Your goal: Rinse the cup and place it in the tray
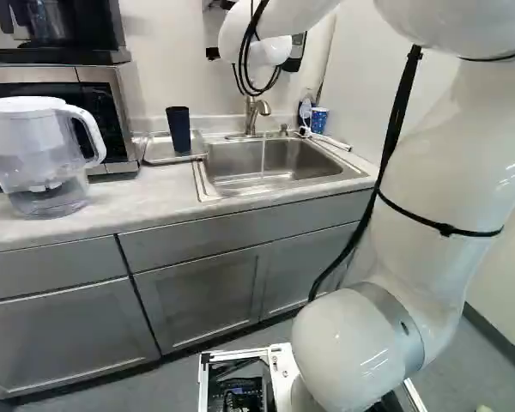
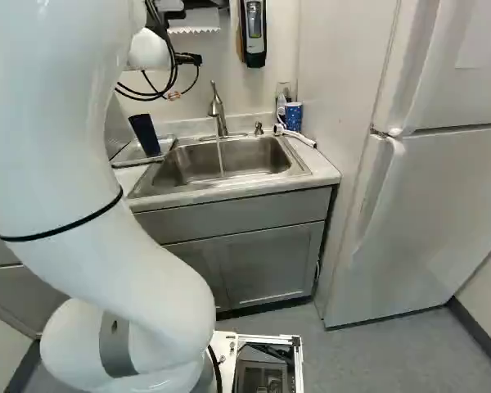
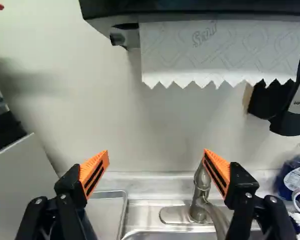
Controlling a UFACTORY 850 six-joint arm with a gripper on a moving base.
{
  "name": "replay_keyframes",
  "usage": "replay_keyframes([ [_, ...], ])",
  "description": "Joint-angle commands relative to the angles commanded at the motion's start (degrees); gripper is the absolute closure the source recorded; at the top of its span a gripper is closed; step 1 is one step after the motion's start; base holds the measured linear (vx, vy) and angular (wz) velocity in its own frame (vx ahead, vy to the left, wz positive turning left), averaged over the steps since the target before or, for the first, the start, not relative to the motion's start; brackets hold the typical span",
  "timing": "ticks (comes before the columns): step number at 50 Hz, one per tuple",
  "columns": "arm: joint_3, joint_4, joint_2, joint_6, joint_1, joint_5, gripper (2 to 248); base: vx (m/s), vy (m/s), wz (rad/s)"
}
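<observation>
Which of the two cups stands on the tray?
The tall, plain dark cup; the other cup is shorter, blue with a pattern, and stands beyond the sink.

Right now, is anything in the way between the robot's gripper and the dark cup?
Nothing visible: the dark cup stands on the tray beside the sink. The wrist view doesn't show it, so the whole path from the gripper can't be checked.

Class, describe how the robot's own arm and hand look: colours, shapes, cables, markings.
The arm is glossy white with thick, rounded segments, a grey band low down, black straps and cables. The hand is black, its two fingers bearing wedge-shaped, ribbed orange pads.
</observation>
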Motion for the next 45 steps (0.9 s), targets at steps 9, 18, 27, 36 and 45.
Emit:
replay_keyframes([
  [9, -1.17, 0.0, -1.12, 0.0, -0.91, 0.0, 3, 0.0, 0.0, 0.0],
  [18, -2.79, 0.0, -2.65, 0.0, -1.5, -0.02, 3, 0.0, 0.0, 0.0],
  [27, -4.85, 0.0, -4.56, 0.0, -1.78, -0.81, 3, 0.0, 0.0, 0.0],
  [36, -7.06, 0.0, -6.59, 0.0, -1.97, -1.97, 3, 0.0, 0.0, 0.0],
  [45, -9.36, 0.0, -8.66, 0.0, -2.16, -3.12, 3, 0.0, 0.0, 0.0],
])
